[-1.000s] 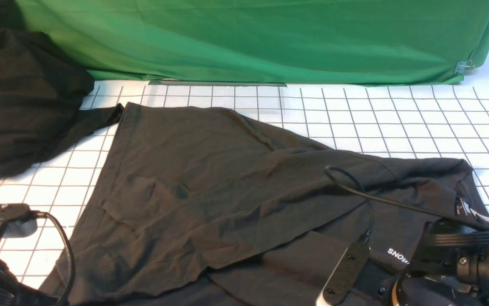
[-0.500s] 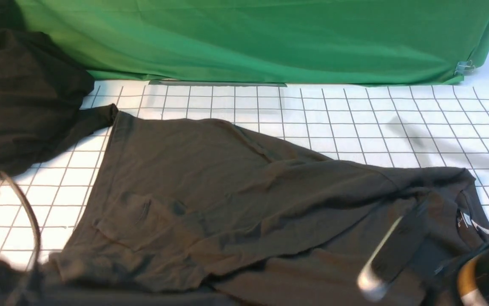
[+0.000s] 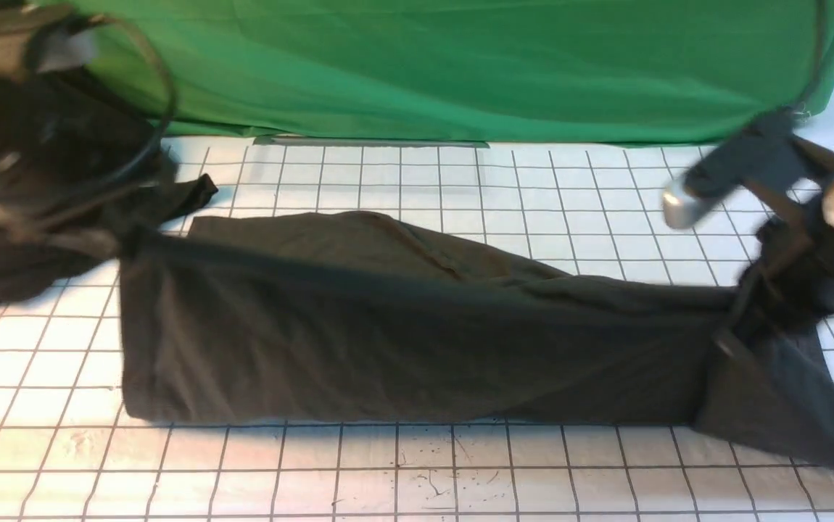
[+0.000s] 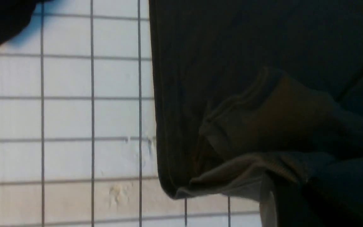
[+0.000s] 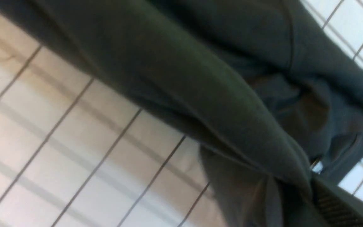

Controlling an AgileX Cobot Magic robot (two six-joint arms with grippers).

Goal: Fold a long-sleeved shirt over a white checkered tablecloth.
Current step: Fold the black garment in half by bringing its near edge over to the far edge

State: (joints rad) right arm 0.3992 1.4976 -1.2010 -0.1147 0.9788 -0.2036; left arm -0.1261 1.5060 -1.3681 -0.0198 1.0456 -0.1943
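Note:
The long-sleeved shirt (image 3: pixel 402 341), dark olive-black, hangs stretched between my two grippers over the white checkered tablecloth (image 3: pixel 417 471). Its lifted edge runs from my left gripper (image 3: pixel 125 239) to my right gripper (image 3: pixel 754 286). Its lower fold rests on the tablecloth, and a far strip (image 3: pixel 359 228) lies flat behind. Both arms are blurred. In the left wrist view my left gripper (image 4: pixel 282 189) is shut on a bunched hem of the shirt (image 4: pixel 247 78). In the right wrist view my right gripper (image 5: pixel 307 179) is shut on gathered fabric of the shirt (image 5: pixel 184 78). The print is hidden, but a bit of the neck label shows.
A blacker garment heap (image 3: pixel 18 268) lies at the far left, one sleeve end (image 3: pixel 185 192) reaching toward the shirt. The green fabric backdrop (image 3: pixel 460 65) closes off the back. Scuffed bare tablecloth (image 3: pixel 431 486) shows in front of the shirt.
Both arms have risen from the near edge and swung away from me, lifting the shirt's near edge up and back. The right gripper has shut on the fabric.

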